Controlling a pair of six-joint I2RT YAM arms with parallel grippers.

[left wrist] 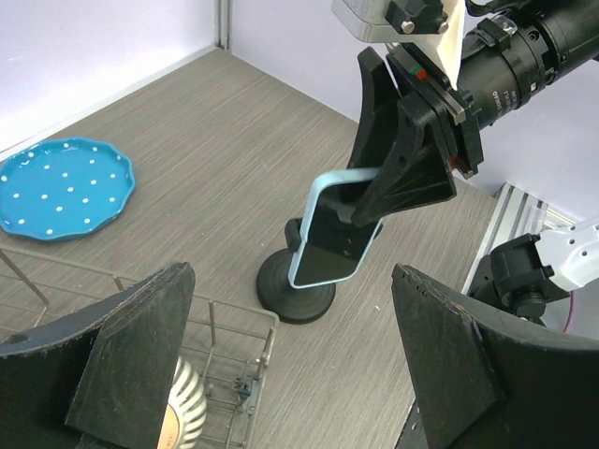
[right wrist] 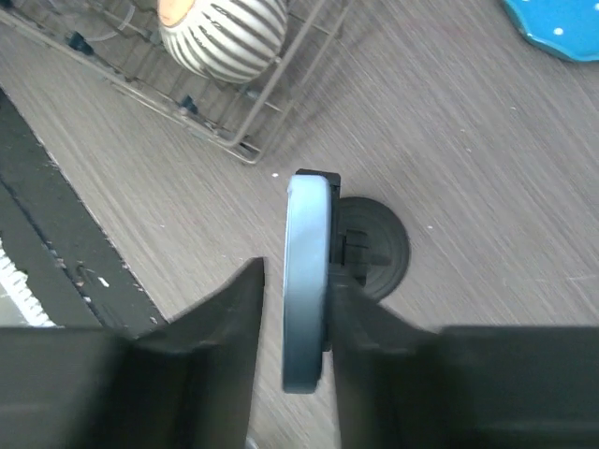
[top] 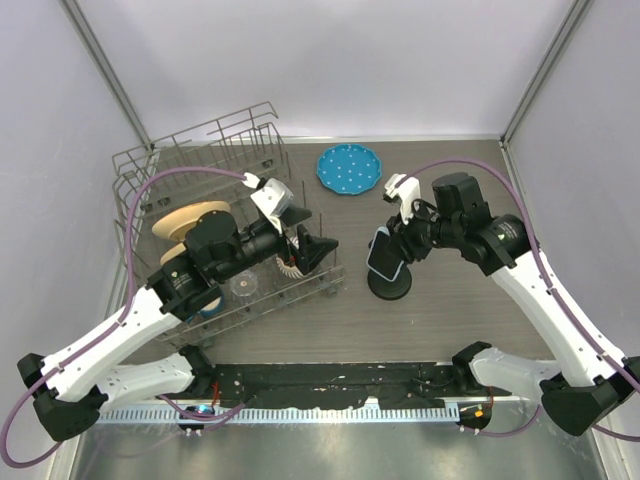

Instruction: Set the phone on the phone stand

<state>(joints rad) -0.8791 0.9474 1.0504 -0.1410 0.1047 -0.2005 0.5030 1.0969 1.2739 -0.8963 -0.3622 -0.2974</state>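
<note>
The phone [top: 383, 254], black screen with a light blue edge, stands tilted against the cradle of the black phone stand [top: 391, 287] at the table's middle. My right gripper [top: 396, 243] straddles the phone's upper end. In the right wrist view the phone [right wrist: 306, 281] is edge-on between the fingers, with a visible gap to the left finger [right wrist: 229, 318], and the stand's disc base [right wrist: 384, 245] sits behind it. In the left wrist view the phone [left wrist: 335, 238] leans over the stand's base [left wrist: 292, 292]. My left gripper [top: 318, 250] is open and empty at the dish rack's right end.
A wire dish rack [top: 200, 160] fills the left side and holds plates and a striped bowl [right wrist: 225, 33]. A round blue dotted plate [top: 349, 168] lies at the back middle. White walls close in the table.
</note>
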